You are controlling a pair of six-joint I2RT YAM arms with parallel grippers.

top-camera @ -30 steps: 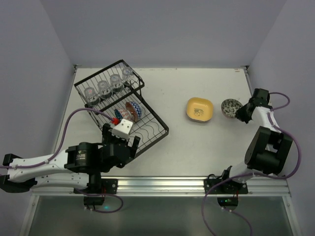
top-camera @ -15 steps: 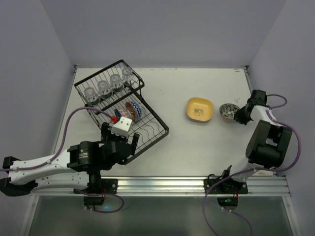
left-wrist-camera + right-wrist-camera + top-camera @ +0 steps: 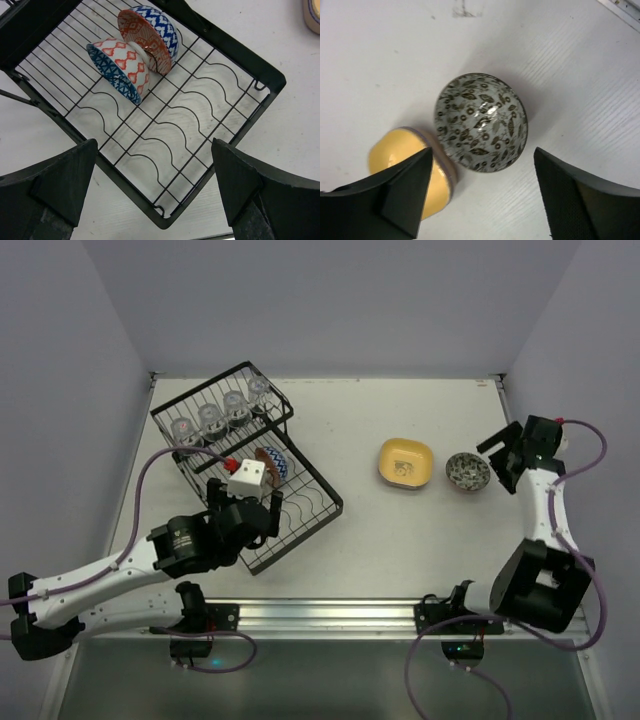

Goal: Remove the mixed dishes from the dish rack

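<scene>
The black wire dish rack [image 3: 318, 508] stands at the left. Several clear glass cups [image 3: 211, 418] stand in its basket section. Two patterned bowls lean on edge in its tray section: a pink-and-blue one [image 3: 120, 67] and a red-brown-and-blue one [image 3: 150, 31]. My left gripper [image 3: 245, 503] hovers open over the tray's near corner [image 3: 165, 220], holding nothing. At the right, a yellow plate [image 3: 405, 462] lies on the table with a grey leaf-patterned bowl [image 3: 467, 471] upright just beside it. My right gripper [image 3: 507, 458] is open just above that bowl [image 3: 480, 122], its fingers apart from it.
The table's right edge and a metal rail [image 3: 625, 7] run close behind the right gripper. Bare white tabletop [image 3: 370, 410] lies between the rack and the yellow plate [image 3: 400, 150].
My right gripper has opened and let go of the grey bowl, which now rests beside the yellow plate. The left arm has moved forward over the rack's tray section.
</scene>
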